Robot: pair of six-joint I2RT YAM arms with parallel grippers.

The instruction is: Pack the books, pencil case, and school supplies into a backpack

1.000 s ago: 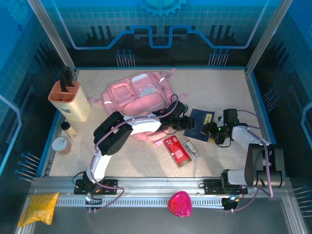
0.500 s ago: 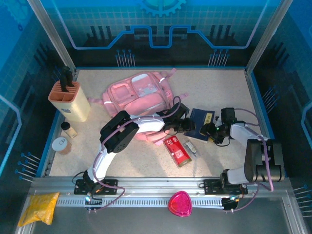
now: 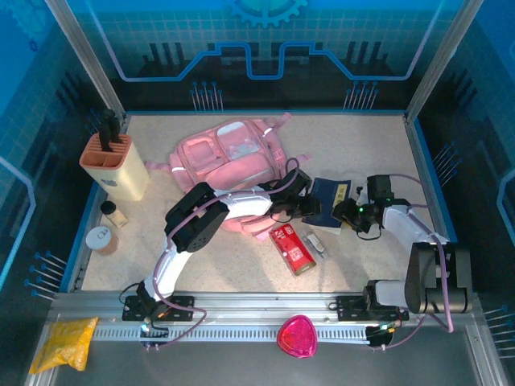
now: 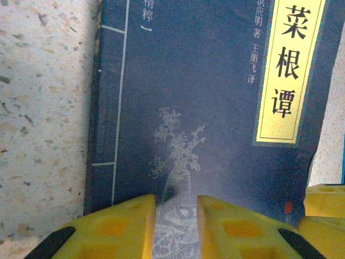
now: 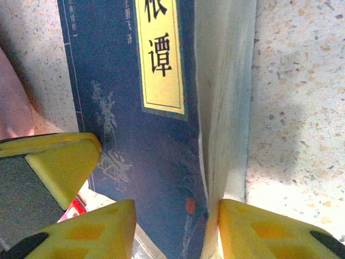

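step: ok so this looks like the book part of the packing job, with both hands down on the navy book (image 3: 328, 199) to pick it up. Nothing looks packed yet as far as I can see.
next move: my guess is it needs a proper hold on the near end. Then a lift clear of the worktop (image 3: 378, 153), and a carry leftwards to the bag without the cover flopping open.
backpack (image 3: 229, 157): lying flat on the left, clear front pockets facing up. Can't tell if the main zip is open.
pencil case (image 3: 291, 248): on the worktop near the front, just left of the book, nobody touching it.
left hand (image 3: 303, 206): at the book's near-left corner. In the wrist view its yellow fingers (image 4: 124, 226) are nearly together, with just a slim gap of cover showing between them. Honestly can't tell if it's pinching or only pressing.
grey-white piece (image 3: 315, 241): just beside the case, loose.
book, position: flat, cover up, between the two hands and right of the backpack.
book, axis: long axis runs roughly near to far. The top of the yellow title strip (image 4: 291, 70) points to the far side, with the spine on the left and the page edge on the right.
right hand (image 3: 348, 214): at the near-right corner, jaws apart and straddling the cover and page edge, not clamped that I can see.
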